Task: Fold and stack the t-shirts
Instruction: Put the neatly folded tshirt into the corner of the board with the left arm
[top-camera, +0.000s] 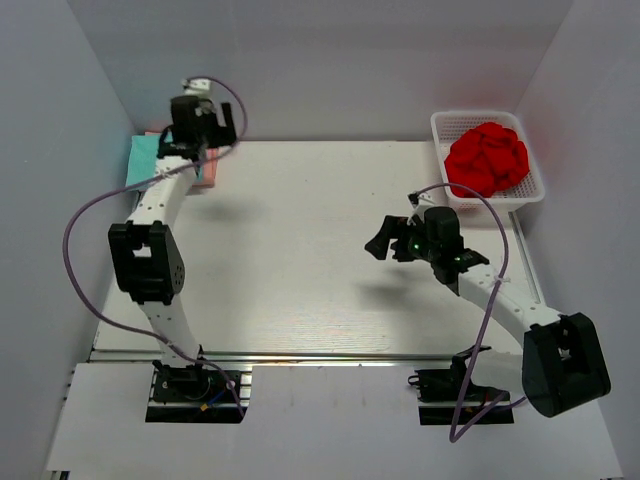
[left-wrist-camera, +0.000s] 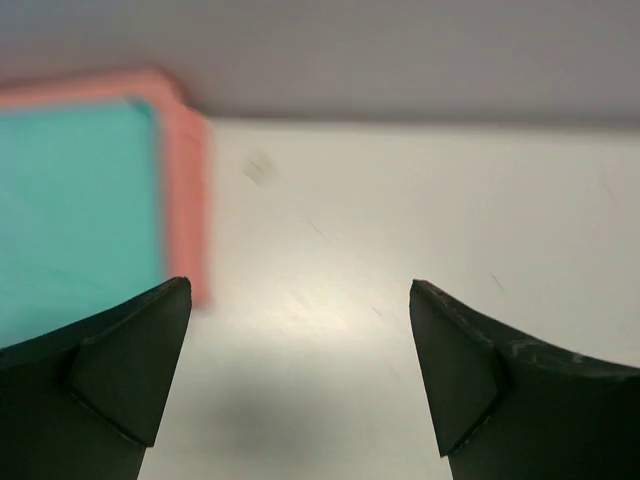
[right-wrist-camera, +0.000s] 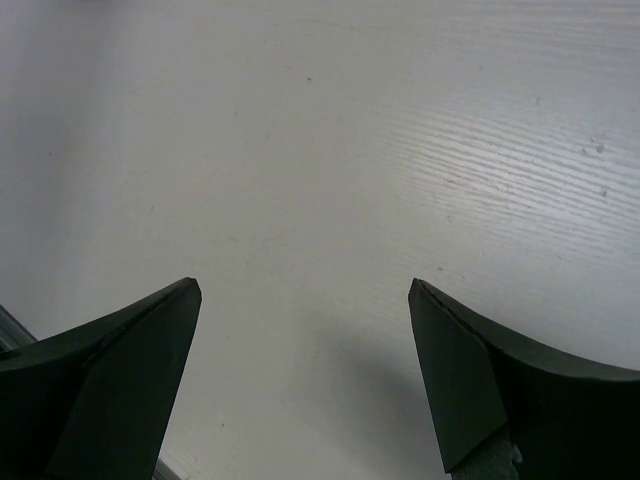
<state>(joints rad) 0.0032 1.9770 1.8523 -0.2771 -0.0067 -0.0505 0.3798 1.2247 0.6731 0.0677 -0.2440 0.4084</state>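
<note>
The left gripper (left-wrist-camera: 300, 288) and right gripper (right-wrist-camera: 300, 286) were released and empty, since the teal shirt (left-wrist-camera: 70, 200) lay folded atop the pink shirt (left-wrist-camera: 186, 180) at the counter's (top-camera: 300, 250) far-left corner, while the red shirt (top-camera: 487, 158) lay crumpled in the basket (top-camera: 531, 195), awaiting folding.

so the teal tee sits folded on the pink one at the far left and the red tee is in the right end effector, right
Not quite. The top external view shows the red tee bunched in the white basket, and the right end effector is open and empty. The teal tee does sit folded on the pink tee at the far left.
</note>
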